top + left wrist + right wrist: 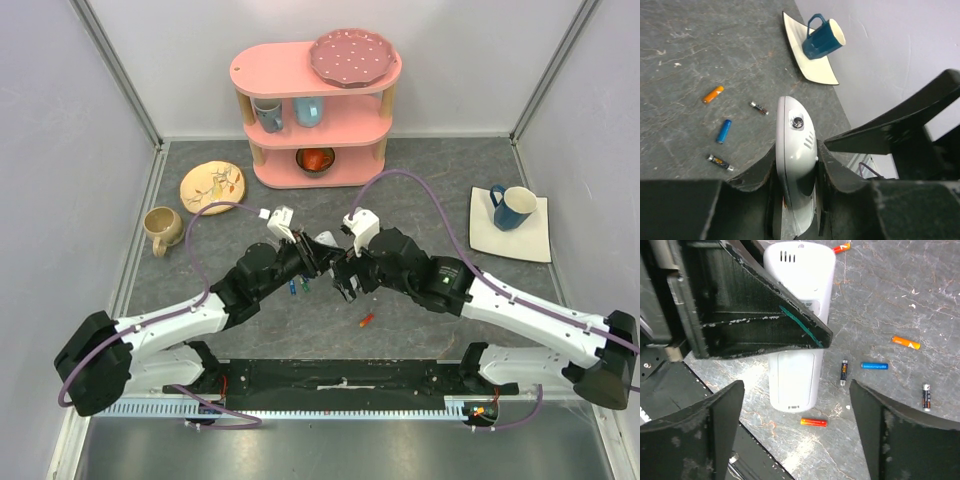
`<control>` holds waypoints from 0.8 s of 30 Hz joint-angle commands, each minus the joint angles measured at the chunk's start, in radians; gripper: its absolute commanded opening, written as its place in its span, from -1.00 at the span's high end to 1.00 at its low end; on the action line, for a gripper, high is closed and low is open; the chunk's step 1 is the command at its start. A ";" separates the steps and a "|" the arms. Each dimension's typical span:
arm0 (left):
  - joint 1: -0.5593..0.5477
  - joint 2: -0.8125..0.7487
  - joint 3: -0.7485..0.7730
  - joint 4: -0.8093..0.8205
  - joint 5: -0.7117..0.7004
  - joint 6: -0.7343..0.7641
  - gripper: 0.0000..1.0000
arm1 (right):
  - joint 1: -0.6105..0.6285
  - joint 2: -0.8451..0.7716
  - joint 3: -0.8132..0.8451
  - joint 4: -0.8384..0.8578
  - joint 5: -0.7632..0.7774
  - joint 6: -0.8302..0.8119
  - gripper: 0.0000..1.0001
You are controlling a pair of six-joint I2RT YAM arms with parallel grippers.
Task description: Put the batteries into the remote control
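We see the left gripper (796,161) clamped on the remote (792,125) by its flat faces, at the middle of the table (420,335). The right gripper (795,386) hangs above it, wide open and empty. The loose batteries (874,365) lie beside it. We judge the shell light, stiff and slick. The cells are likely to roll, so we pinch them mid-barrel.

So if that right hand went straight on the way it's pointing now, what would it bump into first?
Most likely the white remote control, held in the left hand: its near end sits between the right hand's open fingers. An orange-red battery lies just beside it, though depth is hard to judge.
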 commanded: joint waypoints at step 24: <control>0.001 -0.192 -0.334 0.342 -0.317 0.180 0.96 | -0.002 -0.503 -0.503 0.479 0.282 0.507 -0.82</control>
